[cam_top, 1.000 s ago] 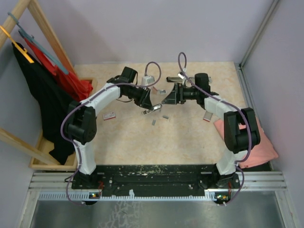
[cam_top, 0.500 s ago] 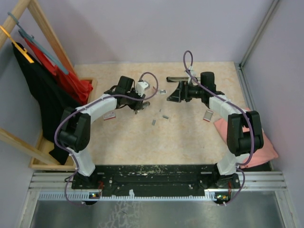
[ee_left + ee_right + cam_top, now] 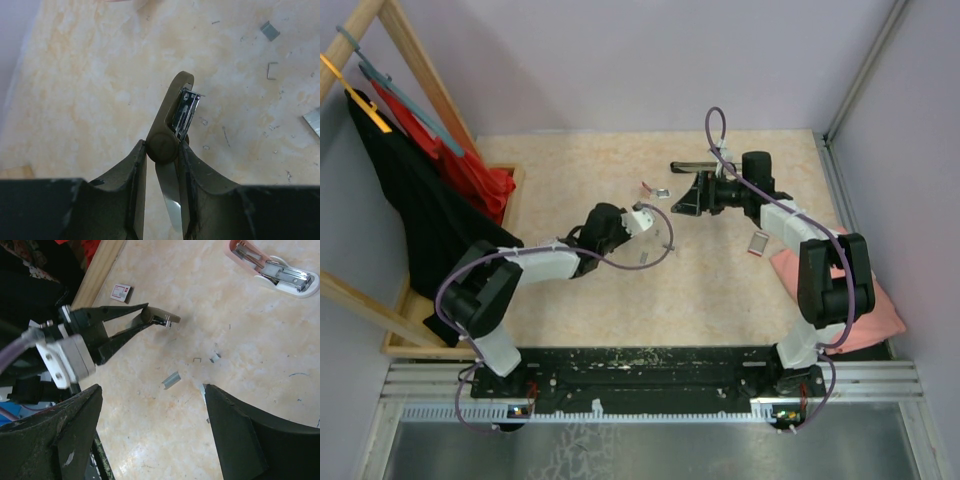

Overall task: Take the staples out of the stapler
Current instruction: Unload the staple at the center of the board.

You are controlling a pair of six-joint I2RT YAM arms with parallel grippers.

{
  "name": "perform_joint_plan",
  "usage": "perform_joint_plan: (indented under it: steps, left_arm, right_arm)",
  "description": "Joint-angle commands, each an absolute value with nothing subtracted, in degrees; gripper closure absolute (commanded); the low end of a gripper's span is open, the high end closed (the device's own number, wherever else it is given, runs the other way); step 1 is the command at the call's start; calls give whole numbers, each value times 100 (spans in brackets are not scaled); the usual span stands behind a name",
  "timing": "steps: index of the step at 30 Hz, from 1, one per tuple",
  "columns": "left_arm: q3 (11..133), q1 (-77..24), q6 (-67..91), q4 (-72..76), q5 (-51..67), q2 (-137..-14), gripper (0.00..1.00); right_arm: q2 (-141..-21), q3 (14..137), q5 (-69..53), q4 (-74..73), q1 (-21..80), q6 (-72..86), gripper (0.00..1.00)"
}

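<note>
Left end effector point(image 3: 162, 148) is clenching the olive stapler point(image 3: 172, 112), right end effector point(image 3: 151, 387) hanging released; staples point(image 3: 171, 380) lying on counter point(image 3: 250, 340) seem light, crumbly, best side-pinched

One olive stapler point(image 3: 169, 112), one pink stapler point(image 3: 272, 267), two strips of staples point(image 3: 171, 381), two boxes point(image 3: 120, 292).

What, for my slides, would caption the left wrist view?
Left gripper clamps an olive stapler, magazine exposed; loose staples lie scattered on the table.

No legible text or labels anywhere.
</note>
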State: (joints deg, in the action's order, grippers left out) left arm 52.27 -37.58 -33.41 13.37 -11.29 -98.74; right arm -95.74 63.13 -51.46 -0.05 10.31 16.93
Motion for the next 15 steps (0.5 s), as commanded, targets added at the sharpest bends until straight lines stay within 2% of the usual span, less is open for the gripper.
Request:
perform_joint_plan:
  steps: [1, 10, 15]
  left_arm:
    - [4541, -4144, -4279, 3444, -2380, -9658, 100]
    - [3528, -4717, -5318, 5707, -2818, -9713, 100]
    - [3276, -4835, -5452, 6215, -2758, -9685, 100]
  right_arm:
    - [-9291, 6492, -5194, 209, 985, 1608, 16]
    - [-9281, 6469, -5207, 236, 969, 1641, 16]
    - [-9264, 6460, -5221, 256, 960, 1661, 16]
